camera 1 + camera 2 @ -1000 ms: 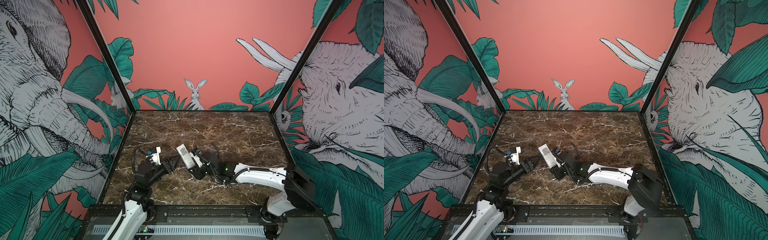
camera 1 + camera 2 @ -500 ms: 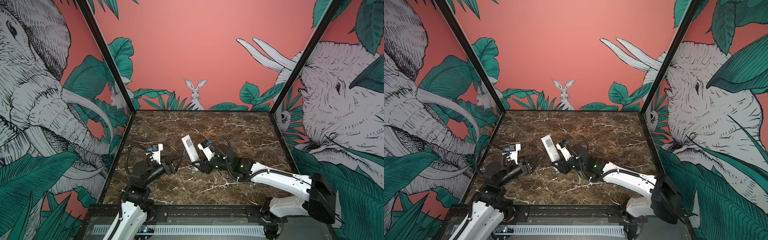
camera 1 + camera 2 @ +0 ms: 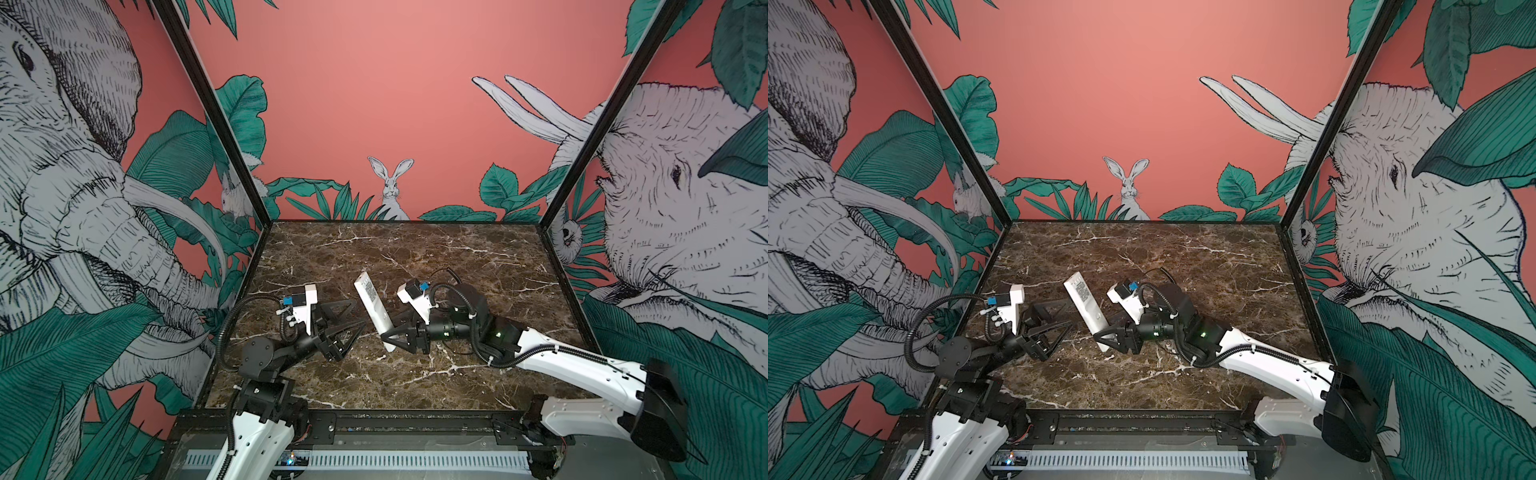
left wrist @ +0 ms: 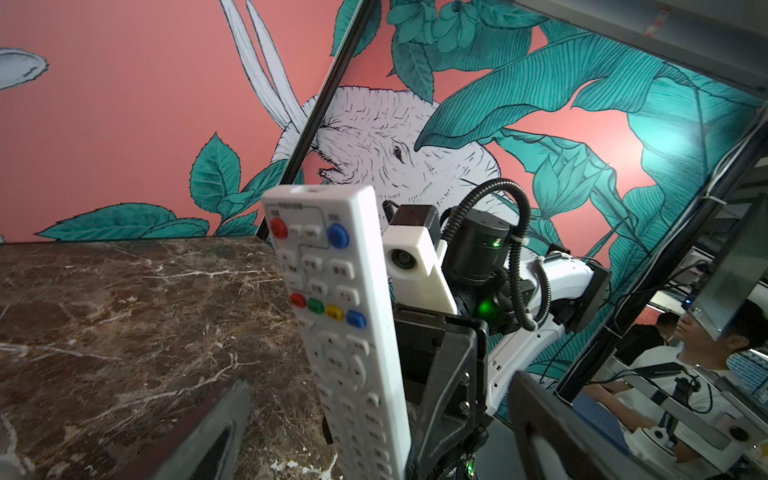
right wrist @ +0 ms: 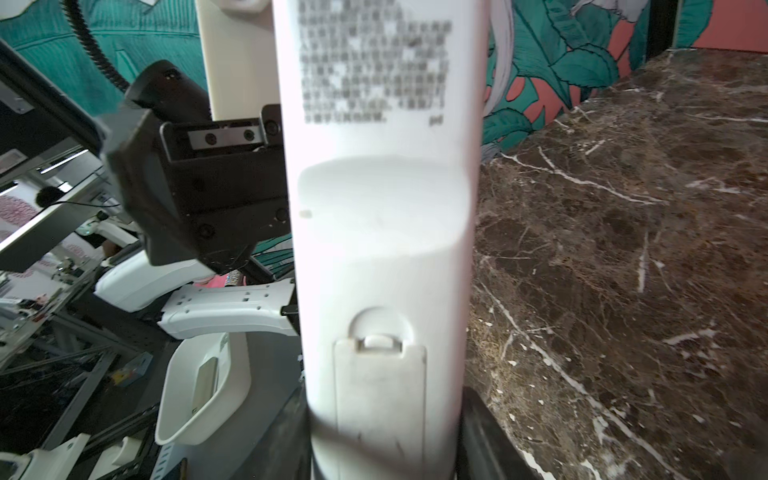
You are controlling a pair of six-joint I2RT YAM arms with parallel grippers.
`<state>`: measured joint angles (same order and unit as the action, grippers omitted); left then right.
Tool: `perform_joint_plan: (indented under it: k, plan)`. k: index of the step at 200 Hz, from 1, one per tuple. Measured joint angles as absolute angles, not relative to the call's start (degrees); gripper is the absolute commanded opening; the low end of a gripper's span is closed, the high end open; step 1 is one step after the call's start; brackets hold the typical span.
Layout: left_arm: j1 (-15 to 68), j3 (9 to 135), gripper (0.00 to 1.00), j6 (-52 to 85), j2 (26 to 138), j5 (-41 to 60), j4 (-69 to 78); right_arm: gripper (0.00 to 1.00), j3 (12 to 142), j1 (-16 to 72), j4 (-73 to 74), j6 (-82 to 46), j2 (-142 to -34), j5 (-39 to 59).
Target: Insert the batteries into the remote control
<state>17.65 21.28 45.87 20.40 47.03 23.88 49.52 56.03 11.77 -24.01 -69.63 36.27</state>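
The remote control (image 3: pixel 371 303) (image 3: pixel 1086 303) is a long white bar held tilted above the marble, with its lower end in my right gripper (image 3: pixel 389 332) (image 3: pixel 1105 335). In the right wrist view its plain back (image 5: pixel 382 208) shows a label and a fitted battery cover (image 5: pixel 380 395), and the right gripper (image 5: pixel 384 449) is shut on its sides. My left gripper (image 3: pixel 359 314) (image 3: pixel 1068 318) stands open just left of the remote, holding nothing. It faces the button side (image 4: pixel 345 332), with its fingers (image 4: pixel 216 436) spread wide. The batteries are out of view.
The brown marble table (image 3: pixel 415 257) is enclosed by painted walls at the left, back and right. A black rail (image 3: pixel 374 419) runs along the front edge. A white bin (image 5: pixel 199 395) and a seated person (image 4: pixel 698 353) are beyond the table.
My left gripper's jaws have spread wider. The right arm has risen, still holding the remote.
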Motion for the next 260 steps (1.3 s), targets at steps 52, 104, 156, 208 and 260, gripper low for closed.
perform_joint_plan:
  k: [52,104,156,208,260]
  plan:
    - [18.5,21.5,0.99,47.1,20.5,48.3,27.3,0.18,48.7,56.0,18.7,-26.7,-69.6,43.0]
    - [21.2,23.4,0.99,46.2,22.4,48.7,27.8,0.19,48.7,56.0,22.2,-28.7,-70.2,47.1]
    - [26.3,24.3,0.91,44.1,26.0,48.5,28.7,0.19,48.7,56.0,23.4,-30.0,-71.0,48.1]
    - [26.6,24.5,0.78,43.1,26.2,48.4,28.7,0.19,48.7,56.0,24.6,-30.6,-71.4,48.8]
    - [26.6,25.4,0.64,42.8,26.7,47.9,28.7,0.19,48.7,56.1,25.5,-31.1,-71.9,49.7]
